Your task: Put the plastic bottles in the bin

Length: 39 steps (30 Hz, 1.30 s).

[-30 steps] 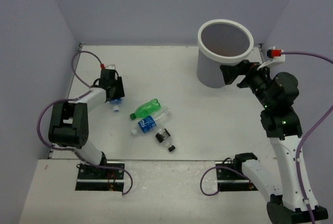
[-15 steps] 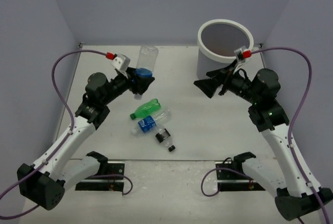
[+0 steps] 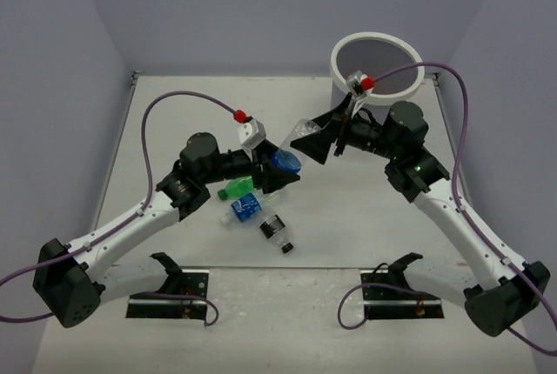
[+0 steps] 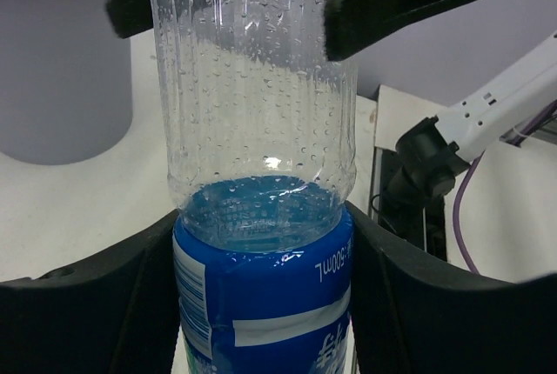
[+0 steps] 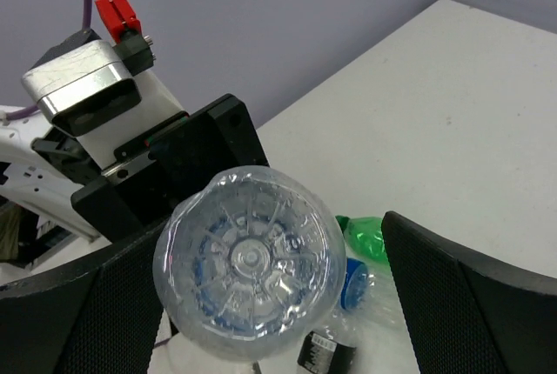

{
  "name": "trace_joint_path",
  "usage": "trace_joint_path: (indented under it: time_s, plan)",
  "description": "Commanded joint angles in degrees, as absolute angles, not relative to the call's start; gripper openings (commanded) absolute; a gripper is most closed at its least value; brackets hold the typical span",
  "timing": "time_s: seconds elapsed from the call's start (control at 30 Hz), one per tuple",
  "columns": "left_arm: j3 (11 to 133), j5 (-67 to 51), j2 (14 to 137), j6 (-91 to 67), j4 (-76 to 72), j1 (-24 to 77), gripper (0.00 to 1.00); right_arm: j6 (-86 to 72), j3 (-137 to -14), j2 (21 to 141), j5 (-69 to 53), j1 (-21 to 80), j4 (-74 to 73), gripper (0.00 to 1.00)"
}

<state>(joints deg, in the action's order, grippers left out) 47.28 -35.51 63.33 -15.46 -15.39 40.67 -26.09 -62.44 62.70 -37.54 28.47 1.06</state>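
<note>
Top external: left hand [image 3: 277,174], clenched on the blue-labelled bottle [image 3: 288,163], has swung inward to the right hand [image 3: 312,138], short of the bin [image 3: 338,61]. Left wrist: label gripped between its fingers [image 4: 96,304]. Right wrist: bottle base sits between released, spread fingers [image 5: 474,304]; handover judged imminent.

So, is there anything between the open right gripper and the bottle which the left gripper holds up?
Nothing visible stands between them. The clear bottle with blue label is held by the left gripper, and its base lies between the open fingers of the right gripper.
</note>
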Motion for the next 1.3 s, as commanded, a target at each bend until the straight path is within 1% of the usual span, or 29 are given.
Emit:
trace_joint_path:
  time_s: [0.0,0.03,0.1,0.17,0.2,0.23,0.27,0.3,0.33,0.37,0.43,0.6,0.7,0.77,0.83,0.87,0.9,0.97,1.0,1.03,1.07,1.1,1.13,1.17,1.2,1.23,1.27]
  plan:
    - [51.34,-34.96,64.21,-15.34,-18.68,41.97,0.35,-27.99,-64.87,63.81,-35.24,29.14,6.22,0.8]
    - [51.57,-34.58,64.4,-15.38,-18.64,42.01,0.38,-28.03,-65.02,63.89,-35.16,29.18,6.08,0.67]
    - [51.88,-33.51,64.51,-15.45,-18.11,42.01,0.51,-28.5,-64.97,63.68,-32.85,29.18,5.92,0.36]
    - [52.39,-30.54,64.17,-15.86,-17.8,42.01,0.47,-28.01,-65.43,63.24,-29.88,29.12,4.06,0.28]
    - [52.8,-29.33,64.02,-16.05,-17.62,42.01,0.48,-27.59,-65.6,62.93,-28.7,29.12,3.3,0.24]
    - [53.1,-28.72,63.92,-16.01,-17.52,42.01,0.51,-27.39,-65.5,62.58,-27.89,29.17,3.19,0.19]
    - [53.44,-28.37,63.9,-16.0,-17.23,42.01,0.8,-27.07,-65.55,62.43,-27.03,29.11,3.1,0.12]
    - [54.08,-27.96,63.9,-15.72,-16.17,42.01,0.93,-26.26,-66.36,62.37,-25.15,29.09,2.14,0.06]
    - [54.81,-27.5,63.9,-15.36,-14.9,42.01,0.99,-25.3,-67.41,62.32,-22.97,29.09,0.92,0.01]
    - [55.28,-26.86,63.83,-15.01,-13.63,42.01,1.0,-24.16,-68.71,62.46,-21.19,29.09,-0.14,0.0]
    - [56.09,-20.78,63.25,-14.95,-8.22,42.01,1.0,-20.6,-72.08,63.49,-16.46,29.0,-3.84,0.0]
    - [56.61,1.89,60.4,-19.25,5.25,41.92,1.0,-14.56,-83.88,68.24,8.17,26.18,-10.54,0.0]
    - [54.89,14.23,58.95,-23.14,11.0,41.9,1.0,-14.43,-92.26,73.92,11.3,18.76,-12.72,0.0]
    - [53.99,17.02,59.07,-23.89,12.71,41.71,1.0,-13.94,-97.1,77.53,14.61,15.75,-13.62,0.0]
    - [53.44,18.31,60.1,-24.38,14.26,41.07,1.0,-11.55,-101.94,80.71,23.43,14.4,-13.62,0.0]
    - [52.88,19.43,60.86,-25.26,15.68,40.58,1.0,-8.69,-107.16,84.06,28.87,13.64,-13.61,0.0]
    - [52.45,19.2,61.34,-25.74,15.88,40.14,1.0,-7.57,-109.34,87.13,31.77,13.35,-13.56,0.0]
    - [51.8,17.97,62.54,-26.19,16.23,38.97,1.0,-5.49,-113.29,90.88,35.25,12.78,-13.59,0.02]
    - [51.58,17.37,63.19,-26.28,16.45,38.36,1.0,-4.5,-114.85,92.46,36.37,12.55,-13.62,0.06]
    - [51.48,17.23,63.82,-26.31,16.8,37.86,1.0,-3.57,-115.55,94.35,37.07,12.48,-13.62,0.14]
    - [51.17,17.23,64.06,-26.61,16.95,37.55,1.0,-3.02,-116.32,95.14,37.92,12.48,-13.62,0.16]
    - [50.99,16.43,64.55,-26.79,16.8,36.89,1.0,-2.27,-116.45,96.47,38.53,12.48,-13.62,0.31]
    - [50.84,15.93,64.74,-26.74,16.72,36.62,1.0,-1.92,-116.39,97.08,39.28,12.34,-13.62,0.42]
    - [50.58,15.43,65.06,-26.72,16.64,36.23,1.0,-1.79,-116.31,97.71,39.8,12.25,-13.74,0.66]
    - [50.32,14.99,65.3,-26.45,16.57,35.9,1.0,-1.71,-116.15,98.08,39.85,12.22,-14.11,0.88]
    - [50.19,14.69,65.47,-26.19,16.49,35.77,1.0,-1.67,-116.02,98.21,39.73,12.22,-14.41,0.97]
    - [50.11,14.05,65.8,-25.73,16.32,35.69,1.0,-1.71,-116.02,98.22,39.34,12.18,-14.88,0.99]
